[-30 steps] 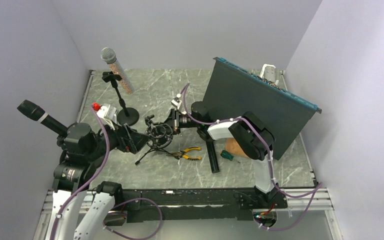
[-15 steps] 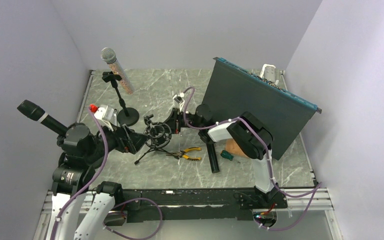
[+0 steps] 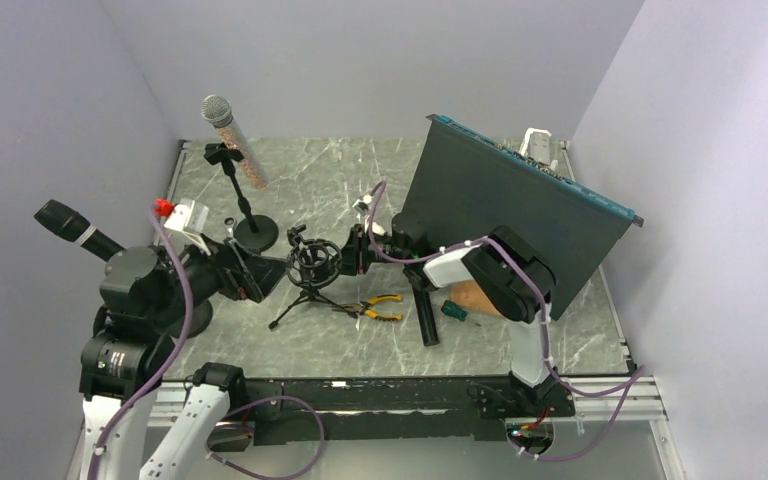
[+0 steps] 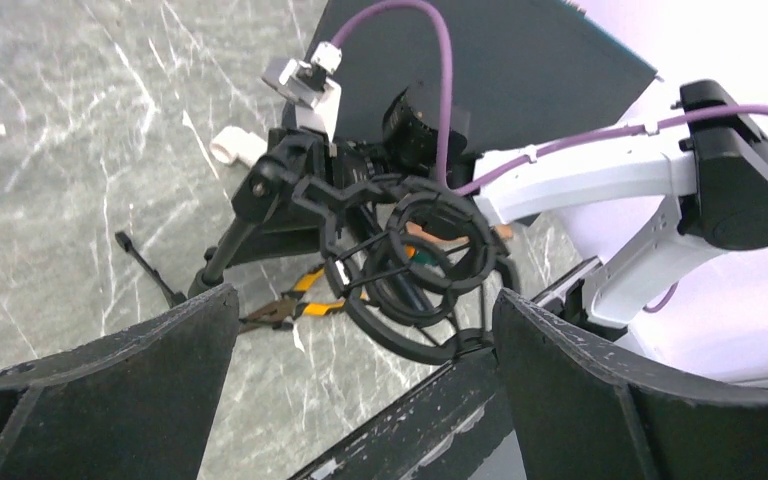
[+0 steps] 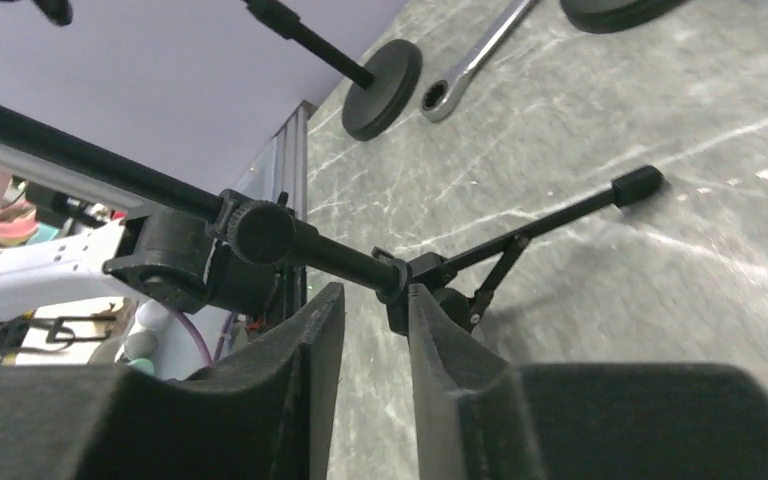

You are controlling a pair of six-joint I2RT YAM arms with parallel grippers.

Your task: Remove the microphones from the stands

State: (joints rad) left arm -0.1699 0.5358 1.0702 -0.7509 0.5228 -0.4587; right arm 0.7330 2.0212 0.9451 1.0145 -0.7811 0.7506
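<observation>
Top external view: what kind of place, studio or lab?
Most likely a lab robot cell, not a studio: bare lavender walls box in a marble-pattern table, the left arm and right arm are bolted at its near edge, and props are staged, like a microphone on its stand and pliers.

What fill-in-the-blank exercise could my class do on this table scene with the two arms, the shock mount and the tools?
1. The ring of the shock mount on the tripod stand holds no ____.
2. The left end effector is ____, with one finger on each side of the mount in its own wrist view.
3. The pliers lying on the table beside the stand have ____ handles.

Missing words: microphone; open; yellow
</observation>
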